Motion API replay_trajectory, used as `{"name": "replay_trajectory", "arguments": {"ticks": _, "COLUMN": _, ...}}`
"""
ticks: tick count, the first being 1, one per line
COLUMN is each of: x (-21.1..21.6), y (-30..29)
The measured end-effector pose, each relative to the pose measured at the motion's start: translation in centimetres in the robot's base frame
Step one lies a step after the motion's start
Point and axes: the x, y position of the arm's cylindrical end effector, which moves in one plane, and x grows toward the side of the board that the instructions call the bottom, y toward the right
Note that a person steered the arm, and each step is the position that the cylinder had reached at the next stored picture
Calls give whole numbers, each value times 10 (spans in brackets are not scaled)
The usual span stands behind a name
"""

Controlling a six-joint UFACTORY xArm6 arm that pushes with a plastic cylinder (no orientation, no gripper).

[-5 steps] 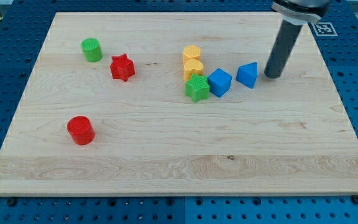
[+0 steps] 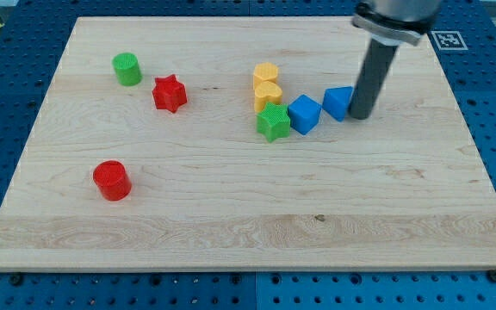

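My tip (image 2: 361,114) rests on the board against the right side of a blue wedge-shaped block (image 2: 338,102). Just left of that block sits a blue cube (image 2: 304,114), and a green star (image 2: 273,122) touches the cube's left side. Two yellow blocks are stacked in a column above the green star: a yellow hexagon-like block (image 2: 266,73) and a yellow heart (image 2: 268,93). The dark rod rises from the tip toward the view's top right.
A red star (image 2: 170,93) and a green cylinder (image 2: 127,68) lie at the view's upper left. A red cylinder (image 2: 111,180) stands at the lower left. The wooden board (image 2: 248,224) sits on a blue perforated table.
The rod has slid left and slightly down, closing the gap to the blue wedge-shaped block and now touching its right side. That block has shifted slightly left; the other blocks look unmoved.
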Motion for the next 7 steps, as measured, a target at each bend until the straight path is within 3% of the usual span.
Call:
{"name": "replay_trajectory", "arguments": {"ticks": 4, "x": -41, "y": -2}}
{"name": "replay_trajectory", "arguments": {"ticks": 5, "x": -39, "y": -39}}
{"name": "replay_trajectory", "arguments": {"ticks": 7, "x": -42, "y": -41}}
